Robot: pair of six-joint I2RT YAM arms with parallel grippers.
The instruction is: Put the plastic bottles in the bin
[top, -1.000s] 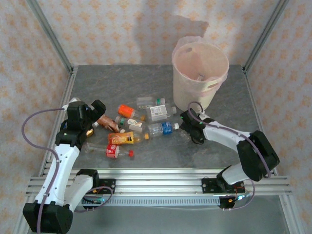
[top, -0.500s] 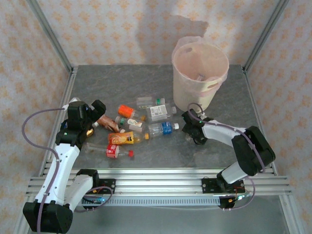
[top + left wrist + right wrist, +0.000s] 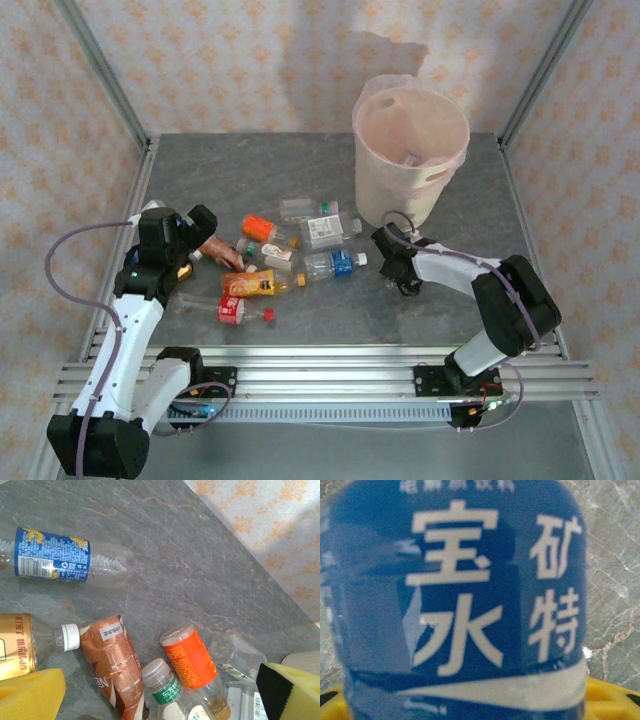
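Several bottles [image 3: 250,285] lie clustered on the counter [image 3: 300,170], left of the bin [image 3: 400,195]; most of your task remains. Your right claw [image 3: 388,262] straddles the blue-label bottle [image 3: 470,595]; whether it grips, I cannot tell. Your left claw [image 3: 160,692] gapes wide, empty.

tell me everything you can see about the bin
The bin is a tall round cream bucket, plastic-looking, lined with a thin pinkish bag folded over its rim. It stands upright and open-topped at the far right of the table, with a handle slot in its side. A small item lies inside.
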